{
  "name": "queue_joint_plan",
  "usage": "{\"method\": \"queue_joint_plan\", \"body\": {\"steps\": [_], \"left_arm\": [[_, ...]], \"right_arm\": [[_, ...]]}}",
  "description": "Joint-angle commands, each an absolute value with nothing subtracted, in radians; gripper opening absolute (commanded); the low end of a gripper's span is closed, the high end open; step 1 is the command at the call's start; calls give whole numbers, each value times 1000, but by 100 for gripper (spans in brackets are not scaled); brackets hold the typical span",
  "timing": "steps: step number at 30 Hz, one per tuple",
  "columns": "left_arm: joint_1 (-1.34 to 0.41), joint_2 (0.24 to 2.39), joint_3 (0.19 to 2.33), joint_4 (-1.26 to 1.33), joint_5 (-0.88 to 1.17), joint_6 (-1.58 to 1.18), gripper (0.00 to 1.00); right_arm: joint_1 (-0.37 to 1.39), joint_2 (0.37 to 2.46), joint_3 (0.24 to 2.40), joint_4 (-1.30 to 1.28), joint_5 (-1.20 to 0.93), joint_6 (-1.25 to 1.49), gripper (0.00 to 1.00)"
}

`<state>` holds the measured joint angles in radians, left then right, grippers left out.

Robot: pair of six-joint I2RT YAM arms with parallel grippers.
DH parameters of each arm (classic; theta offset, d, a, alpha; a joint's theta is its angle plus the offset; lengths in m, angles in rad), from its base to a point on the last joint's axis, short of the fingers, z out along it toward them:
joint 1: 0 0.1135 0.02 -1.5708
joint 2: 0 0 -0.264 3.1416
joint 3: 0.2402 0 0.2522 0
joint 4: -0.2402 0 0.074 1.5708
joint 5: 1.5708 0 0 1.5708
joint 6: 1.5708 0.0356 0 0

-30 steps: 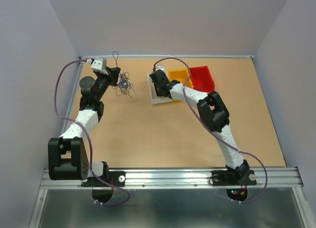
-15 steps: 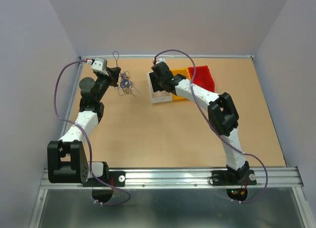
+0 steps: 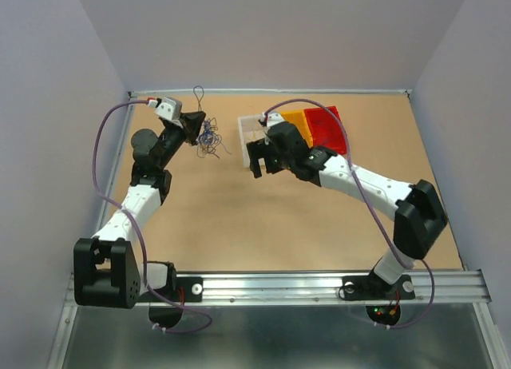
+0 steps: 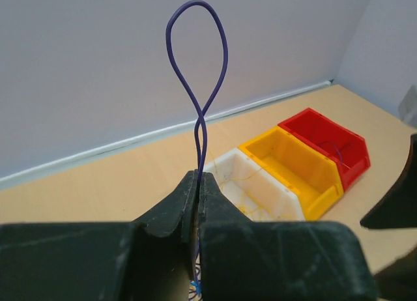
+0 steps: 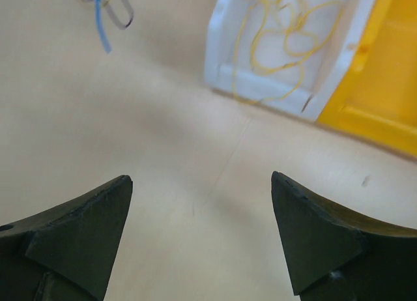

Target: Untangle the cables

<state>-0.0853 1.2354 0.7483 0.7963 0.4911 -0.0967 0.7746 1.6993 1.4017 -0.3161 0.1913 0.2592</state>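
A thin purple cable is pinched in my shut left gripper [image 4: 199,178], its loop [image 4: 197,53] standing up above the jaws. From above, that gripper [image 3: 195,120] sits at the far left, with the purple loop [image 3: 197,93] behind it and a tangle of blue and purple cables [image 3: 210,137] hanging just to its right. My right gripper [image 3: 263,163] is open over bare table, in front of the white bin [image 3: 242,137]. In the right wrist view its jaws [image 5: 200,184] hold nothing. A curly yellow cable [image 5: 287,37] lies in the white bin [image 5: 260,92].
A yellow bin [image 3: 291,117] and a red bin [image 3: 323,123] stand to the right of the white one, near the back wall. The red bin [image 4: 326,139] has a thin wire in it. The side walls close in the table on both sides.
My right gripper has opened and pulled back from the white bin toward the near side, leaving the yellow cable inside. The left gripper shifted slightly right with the purple cable.
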Motion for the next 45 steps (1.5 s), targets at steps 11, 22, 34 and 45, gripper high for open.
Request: {"method": "queue_joint_plan", "body": {"steps": [11,22,34,45], "left_arm": [[-405,1154,742,721,874,173,12],[-545,1157,744,568,943,351,12],[-548,1178,781,517,959,354,12],[-548,1161,788,509,968,336,11]], "right_arm": [[815,1140,655,377,86,368,85],[815,1020,554,512,72,316,62],[813,1086,575,531,-69,322,52],[815,1161,584,554,-90,322,56]]}}
